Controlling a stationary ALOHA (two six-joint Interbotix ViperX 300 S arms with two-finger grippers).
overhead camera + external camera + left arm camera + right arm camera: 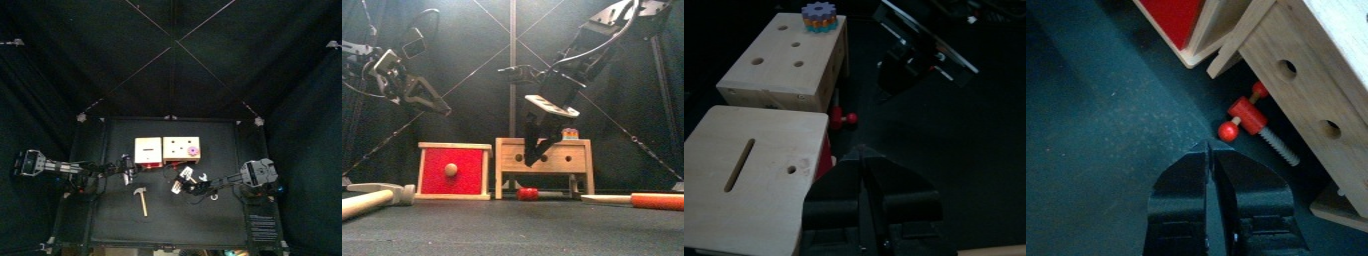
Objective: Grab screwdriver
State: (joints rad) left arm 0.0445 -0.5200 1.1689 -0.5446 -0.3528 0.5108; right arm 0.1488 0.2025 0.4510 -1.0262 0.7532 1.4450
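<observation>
Lying flat on the counter (pixel 502 232), near its middle and a little to the right, is the screwdriver (pixel 659 201). Its red handle points to the right and its thin shaft points to the middle. Nothing is touching it.

The right gripper (pixel 1209 150) hangs down in front of the wooden bench (pixel 563 152), well apart from the screwdriver. Its jaws are pressed together with nothing between them. Just past their tips is a red screw piece (pixel 1248 114) under the bench (it is part of the bench, not a tool).

The left gripper (pixel 866 165) hangs up high on the left, over the red box (pixel 453 170). Its jaws look pressed together too, and they hold nothing.

A hammer (pixel 372 199) with a wooden handle lies on the counter at the front left. A purple gear (pixel 816 13) sits on top of the bench.
</observation>
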